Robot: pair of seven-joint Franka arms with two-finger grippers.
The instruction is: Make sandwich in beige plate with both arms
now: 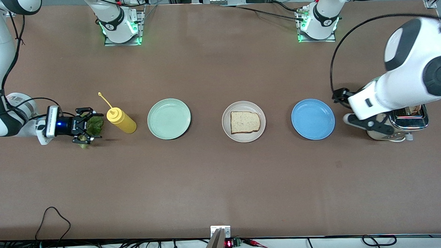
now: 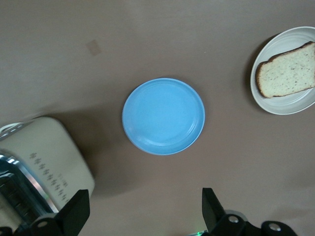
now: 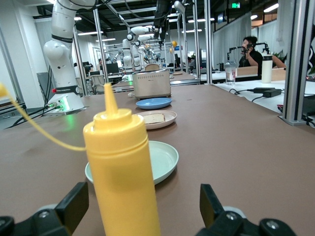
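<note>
While the right end effector (image 1: pixel 85 126) stands wide above the lettuce (image 1: pixel 94 126), leaf looks limp and fragile; pinch its middle.

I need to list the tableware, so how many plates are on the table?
3, in one row: the mint-green plate beside the mustard bottle, the beige plate in the middle holding a bread slice, and the blue plate beside the toaster. None seems hidden.

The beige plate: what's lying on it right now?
On the beige plate lies one slice of bread, brown-crusted, lying flat. No lettuce or second slice is on it. Whatever might be under the slice is covered and cannot be seen.
</note>
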